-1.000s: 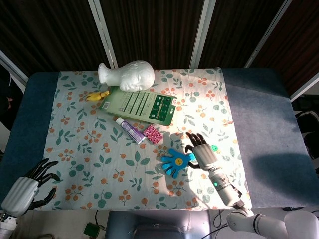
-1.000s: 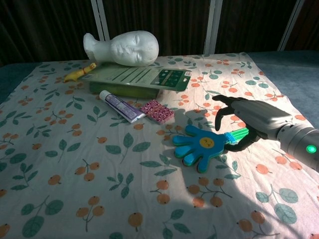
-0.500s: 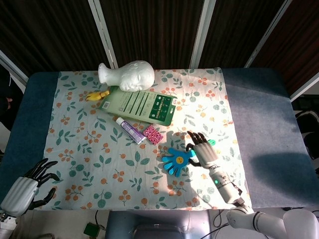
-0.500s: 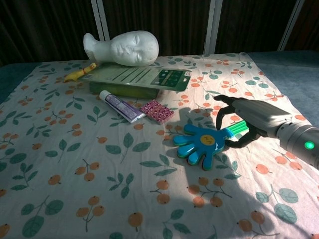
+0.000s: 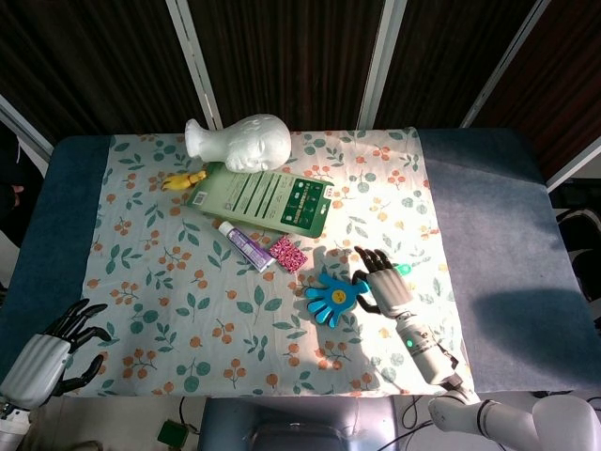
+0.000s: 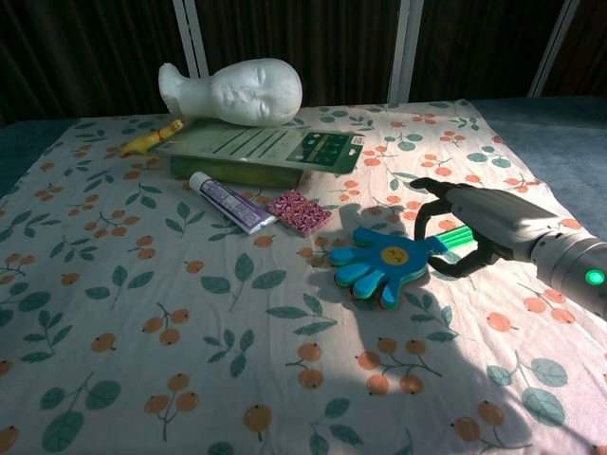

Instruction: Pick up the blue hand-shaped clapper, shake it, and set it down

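Observation:
The blue hand-shaped clapper point(image 5: 335, 298) point(image 6: 379, 265) has a smiley face and a green handle point(image 6: 453, 237). My right hand point(image 5: 383, 282) point(image 6: 465, 232) grips that handle at the right side of the floral cloth. The clapper's blue palm lies on the cloth. My left hand point(image 5: 56, 348) stays at the near left corner of the table, fingers apart and holding nothing. It shows only in the head view.
Just left of the clapper lie a pink glittery square point(image 6: 299, 210) and a white and purple tube point(image 6: 228, 202). Further back are a green flat pack point(image 6: 261, 152), a white foam head point(image 6: 237, 92) and a yellow toy point(image 6: 152, 137).
My right hand has closed on the green handle and the clapper still lies on the cloth. The left hand has not moved.

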`<state>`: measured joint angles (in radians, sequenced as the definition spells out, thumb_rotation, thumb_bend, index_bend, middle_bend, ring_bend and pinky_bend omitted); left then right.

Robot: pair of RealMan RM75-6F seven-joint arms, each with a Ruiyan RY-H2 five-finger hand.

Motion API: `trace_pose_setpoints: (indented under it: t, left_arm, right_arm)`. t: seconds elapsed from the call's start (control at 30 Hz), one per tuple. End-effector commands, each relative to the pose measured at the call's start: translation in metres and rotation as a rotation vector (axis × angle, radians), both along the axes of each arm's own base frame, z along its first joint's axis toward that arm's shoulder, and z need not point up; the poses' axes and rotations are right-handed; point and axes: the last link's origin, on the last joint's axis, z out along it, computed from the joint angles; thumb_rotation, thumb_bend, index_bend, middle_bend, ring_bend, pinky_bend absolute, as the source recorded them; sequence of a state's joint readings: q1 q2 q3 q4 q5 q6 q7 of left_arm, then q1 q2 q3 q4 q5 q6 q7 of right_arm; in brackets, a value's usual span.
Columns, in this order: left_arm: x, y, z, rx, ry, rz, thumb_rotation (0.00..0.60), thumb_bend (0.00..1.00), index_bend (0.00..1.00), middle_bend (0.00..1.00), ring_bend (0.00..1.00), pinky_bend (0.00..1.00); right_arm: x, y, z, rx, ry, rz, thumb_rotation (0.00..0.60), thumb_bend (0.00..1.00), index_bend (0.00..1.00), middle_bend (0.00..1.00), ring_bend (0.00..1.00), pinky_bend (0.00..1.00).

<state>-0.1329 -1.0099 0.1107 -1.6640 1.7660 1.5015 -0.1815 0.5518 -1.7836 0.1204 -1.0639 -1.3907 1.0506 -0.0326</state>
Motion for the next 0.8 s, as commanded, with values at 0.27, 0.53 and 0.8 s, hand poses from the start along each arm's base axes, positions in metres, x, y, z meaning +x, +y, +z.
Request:
trace_pose_setpoints:
  t: [0.27, 0.53, 0.8]
  left_arm:
    - [0.0, -0.001, 0.001, 0.006, -0.002, 0.0, 0.6, 0.43, 0.42, 0.13, 0.05, 0.26]
    - [0.0, -0.001, 0.001, 0.006, -0.002, -0.002, 0.6, 0.43, 0.41, 0.13, 0.05, 0.26]
    - [0.0, -0.001, 0.001, 0.006, -0.002, -0.003, 0.6, 0.43, 0.41, 0.13, 0.05, 0.26]
  right_arm:
    - [0.004, 0.007, 0.02, -0.068, -0.048, 0.045, 0.6, 0.66, 0.77, 0.12, 0.02, 0.05]
    - [0.01, 0.009, 0.037, -0.131, -0.046, 0.078, 0.6, 0.69, 0.78, 0.37, 0.37, 0.59]
    - [0.014, 0.013, 0.041, -0.16, -0.022, 0.105, 0.6, 0.7, 0.81, 0.54, 0.65, 0.93]
